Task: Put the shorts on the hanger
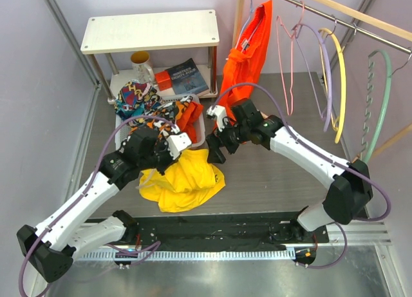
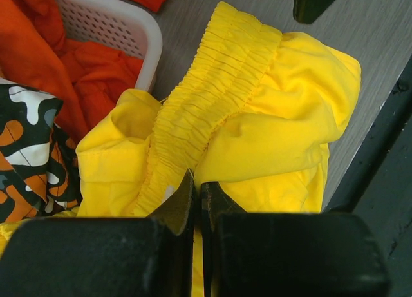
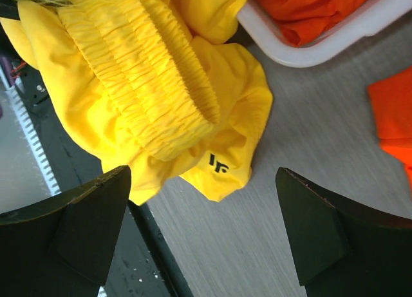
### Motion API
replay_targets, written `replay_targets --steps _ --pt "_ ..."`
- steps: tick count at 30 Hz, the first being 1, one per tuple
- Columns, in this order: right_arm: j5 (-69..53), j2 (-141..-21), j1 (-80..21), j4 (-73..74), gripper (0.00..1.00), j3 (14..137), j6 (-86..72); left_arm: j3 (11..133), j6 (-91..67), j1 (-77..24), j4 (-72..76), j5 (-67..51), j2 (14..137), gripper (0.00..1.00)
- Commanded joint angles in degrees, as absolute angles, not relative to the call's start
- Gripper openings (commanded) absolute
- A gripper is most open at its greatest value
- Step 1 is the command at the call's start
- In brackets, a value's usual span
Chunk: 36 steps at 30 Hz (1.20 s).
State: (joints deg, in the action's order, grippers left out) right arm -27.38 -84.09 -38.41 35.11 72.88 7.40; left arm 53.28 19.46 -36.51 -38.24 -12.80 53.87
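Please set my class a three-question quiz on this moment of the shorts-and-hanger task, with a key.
1. True or false: the right gripper is shut on the yellow shorts.
2. Where is the pale pink hanger? A) hanging on the rail B) held by the right gripper C) lying under the shorts
3. Fill in: the left gripper pinches the shorts at their elastic ____.
Key: 1 false, its jaws stand open; 2 A; 3 waistband.

One shorts (image 1: 183,184), two grippers (image 2: 196,181) (image 3: 203,174), one basket (image 2: 145,36)
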Motion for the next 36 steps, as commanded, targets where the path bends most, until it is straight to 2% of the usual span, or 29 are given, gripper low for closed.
replay_targets --steps 1,7,9,12,13,14,15,16,18,19,21,22,27,32,36 --pt "-34.2 -85.5 -38.6 29.6 1.0 71.2 1.1 53.9 18.2 -36.6 -33.7 -10.5 53.8 0.0" --pt "-42.0 -93.7 -38.1 27.7 1.0 74.7 -5.5 53.1 18.9 -36.6 -33.3 -11.7 53.1 0.0" --pt "-44.5 -94.8 -37.6 26.1 0.96 76.7 -8.6 52.2 19.2 -36.6 -33.4 -11.9 52.8 0.0" --pt "-46.8 -95.4 -37.6 24.9 0.46 78.1 -9.9 51.7 19.5 -36.6 -34.2 -12.5 53.3 0.0" --pt "-46.4 -95.2 -37.6 25.1 0.27 78.2 -9.3 52.4 20.1 -36.6 -35.6 -13.3 54.0 0.04" --pt "-45.4 -94.5 -37.6 26.1 0.01 78.3 -6.2 54.8 21.3 -36.6 -39.3 -15.1 54.7 0.09" --pt "-44.3 -93.8 -37.6 29.1 0.01 78.1 -3.8 57.2 21.9 -36.6 -42.7 -15.7 57.0 0.2" --pt "-41.0 -93.1 -37.4 31.4 0.01 78.0 -0.9 59.6 22.7 -36.4 -46.2 -17.0 58.4 0.36" --pt "-36.8 -89.2 -37.4 37.1 0.01 75.9 8.9 65.7 26.1 -34.2 -56.1 -24.7 60.3 0.48" --pt "-34.8 -87.1 -37.2 37.9 0.01 74.5 11.9 66.7 26.5 -29.7 -57.6 -27.3 59.9 0.58" --pt "-29.2 -80.6 -36.9 37.9 0.01 69.4 16.2 67.8 29.8 -23.1 -59.7 -33.4 58.0 0.69" --pt "-27.9 -78.5 -37.0 37.5 0.01 67.8 20.3 68.7 31.5 -18.2 -60.5 -33.7 57.1 0.78" --pt "-21.7 -72.3 -37.2 35.2 0.01 62.1 28.6 72.3 48.4 -10.3 -69.9 -34.4 60.6 0.84" --pt "-21.0 -71.6 -37.4 34.3 0.01 61.3 32.9 70.9 67.3 -10.1 -72.1 -34.1 62.0 0.88" --pt "-20.2 -70.5 -37.5 33.3 0.01 60.6 34.9 66.8 75.6 -10.2 -68.5 -34.9 61.4 0.91"
